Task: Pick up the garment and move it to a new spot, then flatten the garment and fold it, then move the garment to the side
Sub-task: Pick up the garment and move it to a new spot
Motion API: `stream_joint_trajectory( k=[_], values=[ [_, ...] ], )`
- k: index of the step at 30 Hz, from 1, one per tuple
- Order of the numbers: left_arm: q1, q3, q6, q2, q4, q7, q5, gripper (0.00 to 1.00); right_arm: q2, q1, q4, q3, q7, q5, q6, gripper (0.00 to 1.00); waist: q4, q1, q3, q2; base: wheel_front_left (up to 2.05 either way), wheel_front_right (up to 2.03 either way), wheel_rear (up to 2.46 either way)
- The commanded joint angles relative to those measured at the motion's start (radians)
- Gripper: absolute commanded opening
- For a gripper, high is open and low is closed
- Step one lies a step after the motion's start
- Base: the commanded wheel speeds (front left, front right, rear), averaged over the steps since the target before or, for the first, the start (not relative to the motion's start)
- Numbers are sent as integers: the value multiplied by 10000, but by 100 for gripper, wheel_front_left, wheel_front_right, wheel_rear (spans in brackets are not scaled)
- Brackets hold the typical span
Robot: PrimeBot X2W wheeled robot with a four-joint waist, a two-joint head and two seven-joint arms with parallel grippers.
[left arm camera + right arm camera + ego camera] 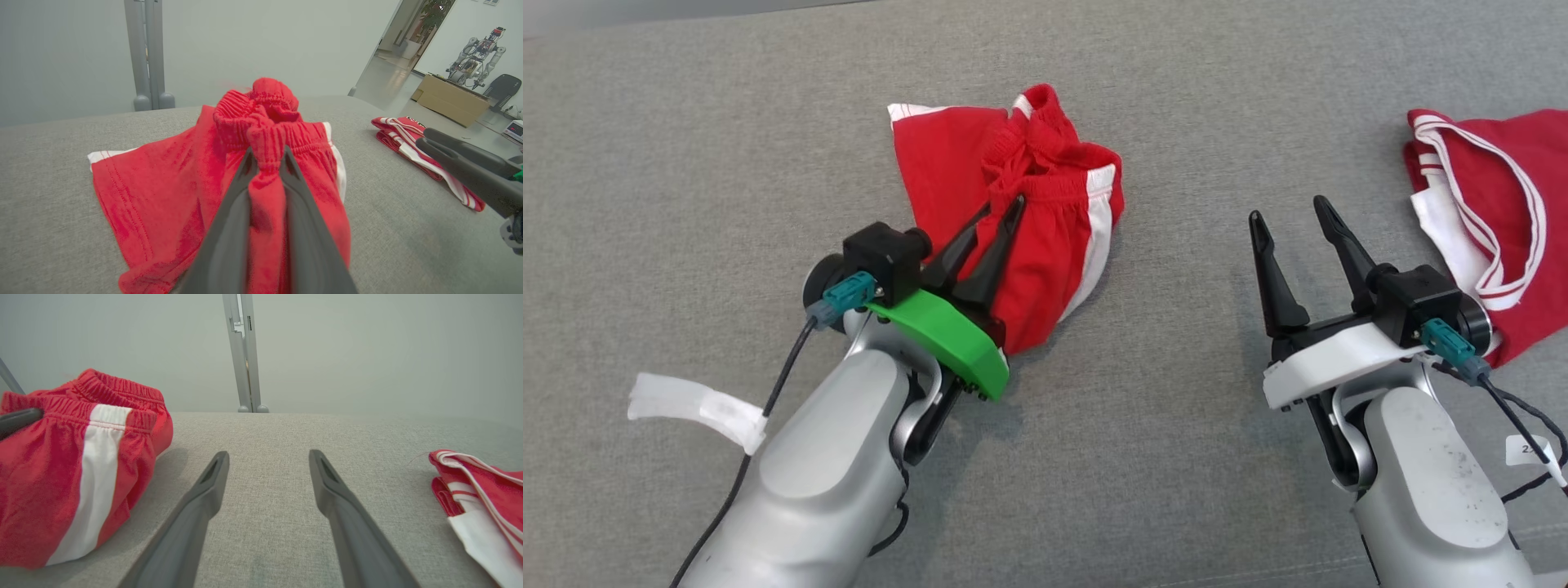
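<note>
Red garment [947,171] bunched at upper centre of the frame on grey cloth surface [686,163], left gripper [1005,204] jaws narrow, pinching a fold of it, right gripper [1288,208] at lower right, jaws wide

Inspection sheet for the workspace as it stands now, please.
Surface: grey fabric-covered tabletop, both garments lie on it.
Job's things: crumpled red shorts with white side stripes, waistband bunched up.
Clutter: second red garment with white trim, far right, apart from the shorts.
Grippers: left gripper shut on the shorts' waistband; right gripper open, holding nothing.
Cables: black cable along the left forearm, with white tape tag; second black cable at the right wrist.
Surroundings: grey post, cardboard box, another robot.
</note>
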Motion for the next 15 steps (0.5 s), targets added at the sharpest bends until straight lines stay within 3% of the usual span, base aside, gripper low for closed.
stream_joint_trajectory(
  k=[1, 7, 8, 9, 15],
  values=[
    [249, -33, -23, 30, 4, -45, -144, 0, 30, 158, 19, -14, -1, 88, -16, 100, -551, -1, -251, -1, 0, 0, 0],
    [643, 445, -24, 88, 1011, -36, 408, 0, 128, 141, -59, 126, -1, 140, -16, 100, -1168, -1, -242, -1, 0, 0, 0],
    [681, 698, -24, 111, 1090, -36, 549, 35, 137, 149, -66, 114, -1, 149, -14, 100, -1188, -1, -241, -1, 0, 0, 0],
    [757, 965, -24, 122, 1169, -36, 696, 100, 148, 165, -68, 95, -1, 150, -16, 100, -1195, -1, -255, -1, 0, 0, 0],
    [1442, 2550, -8, 136, 564, -35, 1867, 100, 176, 359, 28, -51, -1, 199, -14, 100, -944, -1, -596, -1, 0, 0, 0]
  ],
)
